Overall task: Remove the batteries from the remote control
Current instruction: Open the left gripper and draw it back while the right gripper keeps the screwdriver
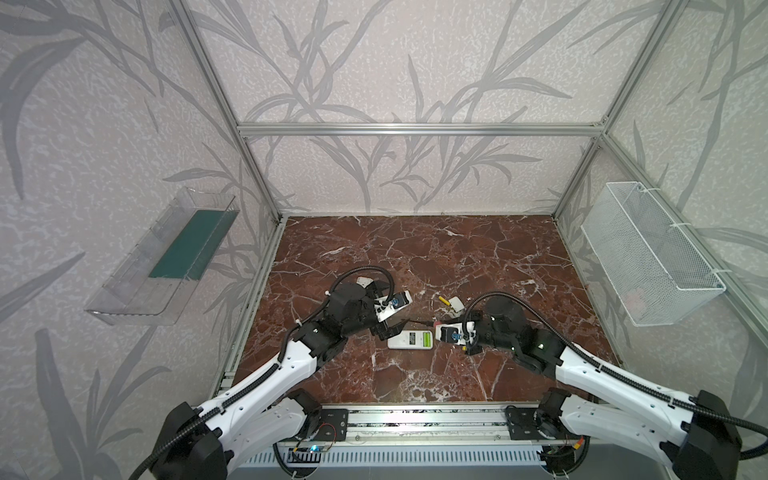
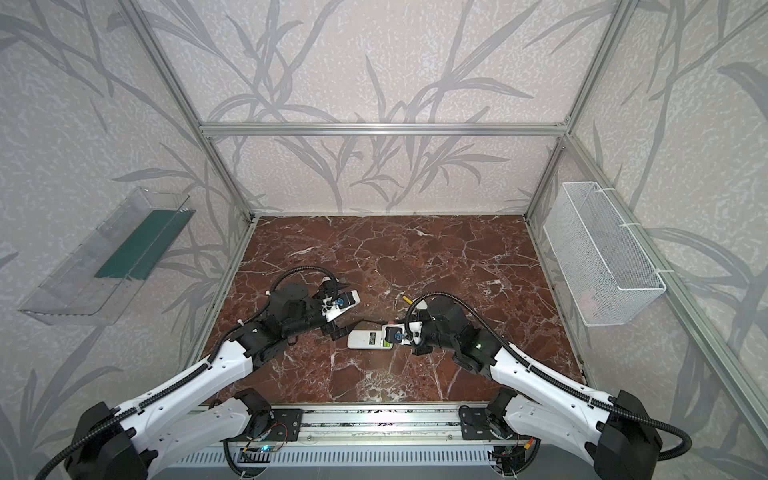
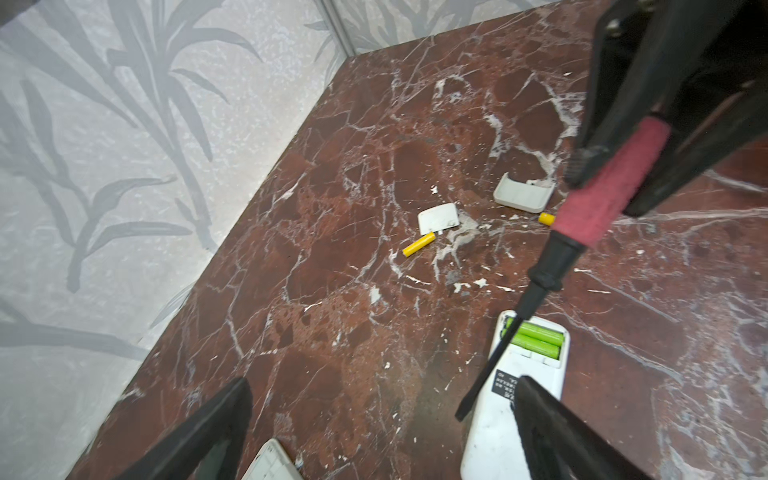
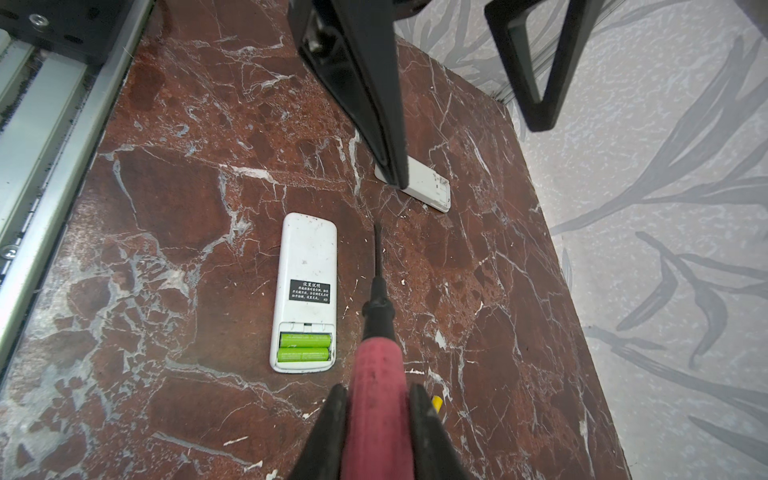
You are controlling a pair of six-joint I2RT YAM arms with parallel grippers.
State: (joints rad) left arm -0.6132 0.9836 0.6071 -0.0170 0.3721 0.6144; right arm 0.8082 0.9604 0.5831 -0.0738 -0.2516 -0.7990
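The table [image 1: 457, 257] carries the remote [image 1: 409, 338] near its middle, between the 2 arms. In both top views its long axis runs left to right, back face up, with the open bay at the end toward the right arm.

The left gripper [image 3: 380, 392] is spread wide and empty. It hangs by the remote's closed end, and 1 finger [image 3: 540, 419] overlaps that end in the left wrist view. Whether it touches I cannot tell.

The right gripper [image 4: 378, 392] is pinched on the pink-red handle of the screwdriver [image 4: 376, 361]. It is the nearer one to the bay. The dark shaft points along the remote's length, just beside its long edge, with the tip past the bay and not in it. The next move likely means swinging the tip sideways into the bay.

A 2nd remote [image 4: 424, 187] lies near the left gripper.

2 green batteries [image 4: 304, 347] sit side by side in the bay, lying across the remote's width. They look seated flush between the walls, so prying at 1 end seems needed.
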